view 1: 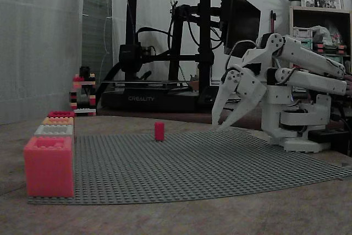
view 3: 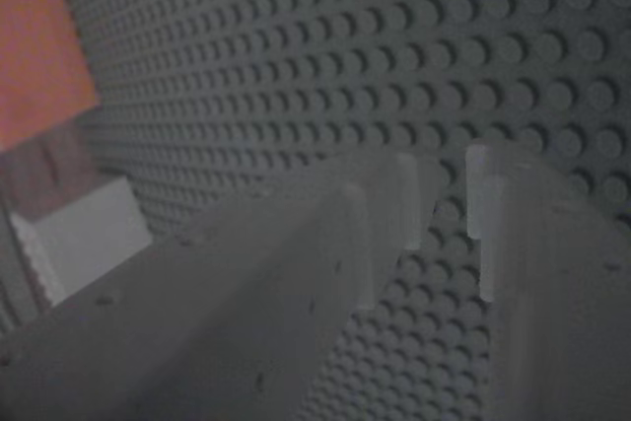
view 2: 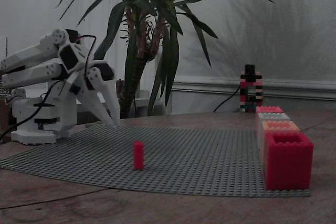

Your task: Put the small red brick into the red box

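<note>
The arm's gripper point(view 1: 221, 123) hovers empty, jaws shut, over one edge of the baseplate point(view 1: 220, 163). The brick point(view 1: 159, 131) stands upright mid-plate, the red box point(view 2: 287, 160) at a far corner. A careless approach could topple the slim brick.

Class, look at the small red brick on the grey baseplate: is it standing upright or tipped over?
Upright. In both fixed views the small red brick stands taller than wide on the grey baseplate, alone, with nothing touching it.
</note>
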### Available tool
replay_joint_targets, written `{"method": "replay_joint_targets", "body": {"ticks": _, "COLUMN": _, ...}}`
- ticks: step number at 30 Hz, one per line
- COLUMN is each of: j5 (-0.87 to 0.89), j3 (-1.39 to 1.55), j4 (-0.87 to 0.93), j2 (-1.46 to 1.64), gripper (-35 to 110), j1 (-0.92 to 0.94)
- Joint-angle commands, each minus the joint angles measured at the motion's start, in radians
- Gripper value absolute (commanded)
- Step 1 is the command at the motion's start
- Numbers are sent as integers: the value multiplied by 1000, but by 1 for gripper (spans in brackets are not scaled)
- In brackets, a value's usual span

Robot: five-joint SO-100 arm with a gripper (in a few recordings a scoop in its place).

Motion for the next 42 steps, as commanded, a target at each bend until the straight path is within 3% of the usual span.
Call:
{"method": "replay_joint_targets", "body": {"ticks": 1, "j5": -5, "j3": -23, "j4": 14, "j2": 11, "gripper": 0, "j1": -2}}
{"method": "replay_joint_targets", "body": {"ticks": 34, "j5": -3, "j3": -25, "j4": 5, "j2": 3, "gripper": 0, "j1": -2}}
{"method": "replay_joint_targets", "body": {"ticks": 42, "j5": -130, "j3": -262, "j4": -264, "j2": -517, "gripper": 0, "j1": 38}}
